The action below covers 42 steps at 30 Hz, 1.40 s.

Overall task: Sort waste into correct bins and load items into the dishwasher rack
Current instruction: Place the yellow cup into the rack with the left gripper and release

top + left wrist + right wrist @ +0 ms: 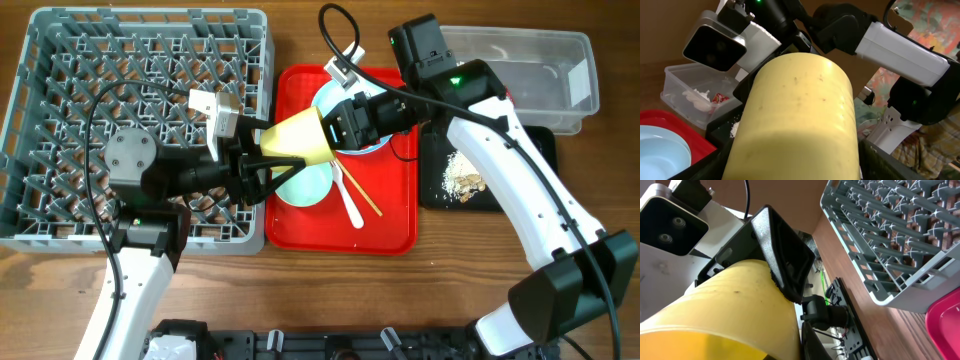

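Observation:
The small yellow cup (297,135) hangs on its side above the left edge of the red serving tray, between both grippers. My left gripper (268,165) is part open around its narrow end; its black finger presses the cup wall in the right wrist view (782,270). My right gripper (335,125) grips the wide rim end. The cup fills the left wrist view (800,120). The grey dishwasher rack (60,60) stands at the left. A red wrapper (719,97) and white tissue (697,97) lie in the clear tub (520,70). Beige crumbs (462,175) lie on the black tray (435,195).
On the red serving tray (385,215) sit a light green bowl (305,185), a pale blue bowl (350,98) partly under my right arm, a white fork (350,205) and wooden chopsticks (365,198). The rack's near corner (900,285) is beside the cup.

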Motion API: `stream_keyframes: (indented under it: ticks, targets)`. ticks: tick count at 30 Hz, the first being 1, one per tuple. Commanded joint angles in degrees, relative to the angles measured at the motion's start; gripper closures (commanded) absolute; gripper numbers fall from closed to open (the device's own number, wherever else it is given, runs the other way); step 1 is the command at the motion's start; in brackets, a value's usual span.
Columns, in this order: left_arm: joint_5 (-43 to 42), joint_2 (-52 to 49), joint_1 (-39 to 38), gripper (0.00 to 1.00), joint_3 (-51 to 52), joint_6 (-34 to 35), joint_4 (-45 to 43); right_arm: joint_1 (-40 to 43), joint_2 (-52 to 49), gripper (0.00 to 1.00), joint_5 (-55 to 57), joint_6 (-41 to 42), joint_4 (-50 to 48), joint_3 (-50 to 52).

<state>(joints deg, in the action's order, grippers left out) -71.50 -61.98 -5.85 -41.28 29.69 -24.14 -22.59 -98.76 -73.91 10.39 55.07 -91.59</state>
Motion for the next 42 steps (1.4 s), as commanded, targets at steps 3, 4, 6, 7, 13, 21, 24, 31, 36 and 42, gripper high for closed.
stream_keyframes:
  ticks: [3,4,6,7,13,21,24,31,36,42]
  targets:
    - [-2.60,0.48,-0.70,0.29,-0.81,-0.26,-3.41,-0.07,-0.57,0.94,2.25,0.26,0.17,0.20]
    - [-2.60,0.48,-0.70,0.29,-0.81,-0.26,-3.61,-0.07,-0.57,0.94,2.25,0.24,0.31,0.20]
    - [-2.60,0.46,-0.70,0.31,-0.81,-0.26,-3.56,-0.07,-0.57,0.94,2.27,0.20,0.72,0.20]
    - [-2.60,0.46,-0.70,0.33,-0.81,-0.26,-3.54,-0.07,-0.57,0.94,2.25,0.15,0.94,0.20]
    - [-2.60,0.46,-0.70,0.37,-0.81,-0.26,-3.56,-0.07,-0.57,0.94,2.27,0.11,1.14,0.20]
    - [-2.60,0.46,-0.68,0.40,-0.81,-0.28,-3.52,-0.07,-0.57,0.72,3.63,0.20,1.18,0.20]
    - [-2.54,0.46,-0.33,0.44,-0.81,-0.94,-2.16,-0.07,-0.57,0.64,5.35,0.26,1.84,0.20]
    - [-0.70,0.02,5.38,0.46,-0.81,-5.88,9.81,2.21,-0.55,0.55,12.79,0.28,1.73,0.20]
    - [9.14,0.04,8.15,0.49,-0.81,-15.34,22.97,7.08,-0.55,0.53,16.02,0.09,0.44,0.17]
    - [28.28,0.11,9.77,0.61,-0.83,-16.20,36.68,10.10,0.22,0.52,31.87,-2.99,4.31,0.07]
